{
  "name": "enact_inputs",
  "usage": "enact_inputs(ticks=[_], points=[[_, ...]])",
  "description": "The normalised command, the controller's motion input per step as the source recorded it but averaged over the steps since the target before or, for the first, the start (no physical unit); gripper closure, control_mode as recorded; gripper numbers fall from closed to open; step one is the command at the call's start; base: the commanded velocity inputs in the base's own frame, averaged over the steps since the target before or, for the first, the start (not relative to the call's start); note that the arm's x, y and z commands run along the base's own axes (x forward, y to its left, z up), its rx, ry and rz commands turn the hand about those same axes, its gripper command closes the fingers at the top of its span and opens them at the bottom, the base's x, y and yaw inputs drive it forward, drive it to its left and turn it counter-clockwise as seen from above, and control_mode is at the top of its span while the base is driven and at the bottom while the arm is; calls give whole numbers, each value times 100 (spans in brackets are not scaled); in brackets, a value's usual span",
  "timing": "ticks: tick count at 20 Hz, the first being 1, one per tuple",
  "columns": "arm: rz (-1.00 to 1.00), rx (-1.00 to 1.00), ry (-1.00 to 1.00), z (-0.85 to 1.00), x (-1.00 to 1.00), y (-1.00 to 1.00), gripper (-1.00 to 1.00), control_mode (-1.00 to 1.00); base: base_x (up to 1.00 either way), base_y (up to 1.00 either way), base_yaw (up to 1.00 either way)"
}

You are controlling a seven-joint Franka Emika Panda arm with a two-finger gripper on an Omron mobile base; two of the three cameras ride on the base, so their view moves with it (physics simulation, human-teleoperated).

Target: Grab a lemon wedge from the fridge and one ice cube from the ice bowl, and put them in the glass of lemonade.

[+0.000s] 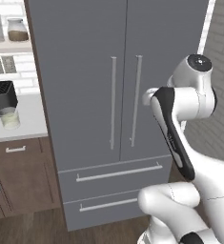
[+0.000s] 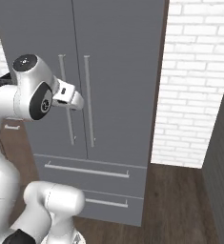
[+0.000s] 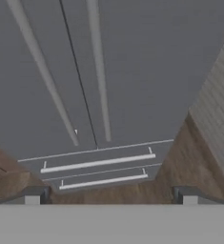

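Observation:
The tall grey fridge (image 1: 85, 71) (image 2: 118, 71) (image 3: 142, 71) stands straight ahead with both doors and both lower drawers closed. The lemon wedge is hidden behind those doors. My gripper (image 2: 79, 102) (image 3: 111, 196) hovers a short way in front of the doors at mid height, near the two long silver handles (image 1: 136, 100) (image 2: 88, 100), touching nothing. Its jaws stand wide open and empty. The glass of lemonade (image 1: 9, 119) rests on the white counter to the left of the fridge, beside a black toaster (image 1: 2, 97). The ice bowl is out of view.
Brown wood cabinets (image 1: 18, 176) sit under the counter left of the fridge. A jar of brown powder (image 1: 17, 29) is on the shelf above. A white brick wall (image 2: 194, 86) flanks the fridge's right, with a dark wall (image 2: 223, 167) further right and wooden floor (image 2: 175, 200) between.

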Motion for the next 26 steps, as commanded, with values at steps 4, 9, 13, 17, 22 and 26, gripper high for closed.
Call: enact_inputs(ticks=[4, 9, 13, 17, 22, 26], points=[[4, 5, 6, -6, 100, 14, -100, -100, 0, 0, 0], [1, 0, 5, -55, 99, 0, -100, -100, 0, 0, 0], [1, 0, -1, -33, 57, -11, -100, -100, 0, 0, 0], [1, 0, -1, -11, 59, 0, -100, -100, 0, 0, 0], [0, 0, 0, -10, 84, 0, -100, -100, 0, 0, 0], [0, 0, 0, -29, 85, 0, -100, -100, 0, 0, 0]])
